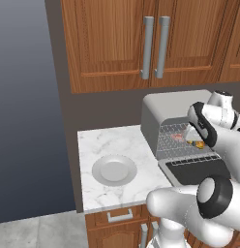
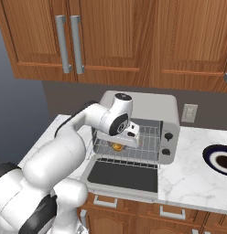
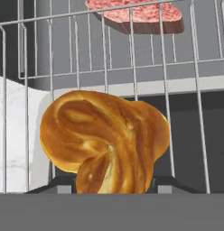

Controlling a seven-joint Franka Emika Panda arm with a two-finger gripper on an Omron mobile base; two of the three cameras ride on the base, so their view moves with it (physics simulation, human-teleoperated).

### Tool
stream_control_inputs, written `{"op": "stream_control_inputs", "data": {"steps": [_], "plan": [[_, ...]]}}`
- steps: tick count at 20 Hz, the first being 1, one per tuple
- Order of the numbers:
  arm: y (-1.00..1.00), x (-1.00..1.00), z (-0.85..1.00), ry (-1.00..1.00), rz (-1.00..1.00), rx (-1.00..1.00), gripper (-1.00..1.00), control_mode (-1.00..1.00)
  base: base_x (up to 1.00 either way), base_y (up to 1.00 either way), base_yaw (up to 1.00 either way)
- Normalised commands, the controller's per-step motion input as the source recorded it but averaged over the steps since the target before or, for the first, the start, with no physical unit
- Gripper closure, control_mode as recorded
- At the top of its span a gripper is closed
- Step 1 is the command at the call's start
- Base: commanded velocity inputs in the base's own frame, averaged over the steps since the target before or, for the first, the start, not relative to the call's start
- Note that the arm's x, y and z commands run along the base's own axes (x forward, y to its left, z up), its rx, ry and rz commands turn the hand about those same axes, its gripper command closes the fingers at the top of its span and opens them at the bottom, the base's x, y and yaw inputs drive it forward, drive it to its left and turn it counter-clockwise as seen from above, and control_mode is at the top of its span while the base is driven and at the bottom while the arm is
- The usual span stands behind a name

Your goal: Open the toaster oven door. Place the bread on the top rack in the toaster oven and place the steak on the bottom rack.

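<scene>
The toaster oven (image 2: 147, 106) stands on the counter with its door (image 2: 122, 176) folded down flat in front. The top rack (image 2: 147, 151) is slid partly out. My gripper (image 3: 114, 185) reaches into the oven mouth and is shut on the bread (image 3: 105, 140), a golden-brown twisted piece held just above the top rack's wires (image 3: 132, 58). Its dark fingertips (image 3: 62, 184) flank the bread's lower end. The steak (image 3: 134, 11) lies farther in, seen through those wires on the bottom rack. From the left, the steak (image 1: 177, 137) and the bread (image 1: 198, 144) show under my hand.
A white plate (image 1: 114, 170) sits on the marble counter left of the oven. A dark-rimmed plate (image 2: 218, 160) lies at the right. Wooden cabinets (image 2: 110, 36) hang overhead. The counter ends at its left edge (image 1: 79, 169).
</scene>
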Motion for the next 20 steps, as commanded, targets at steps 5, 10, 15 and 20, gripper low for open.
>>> {"op": "stream_control_inputs", "data": {"steps": [5, 10, 15, 20], "plan": [[-0.02, 0.22, -0.32, 0.01, 0.00, 0.07, 1.00, -1.00, 0.00, 0.00, 0.00], [0.00, 0.14, -0.30, 0.00, 0.00, 0.00, 1.00, -1.00, 0.00, 0.00, 0.00], [-0.01, 0.12, -0.21, 0.00, 0.00, 0.00, 1.00, -1.00, 0.00, 0.00, 0.00], [-0.01, 0.05, -0.15, 0.00, 0.00, 0.01, 1.00, -1.00, 0.00, 0.00, 0.00]]}}
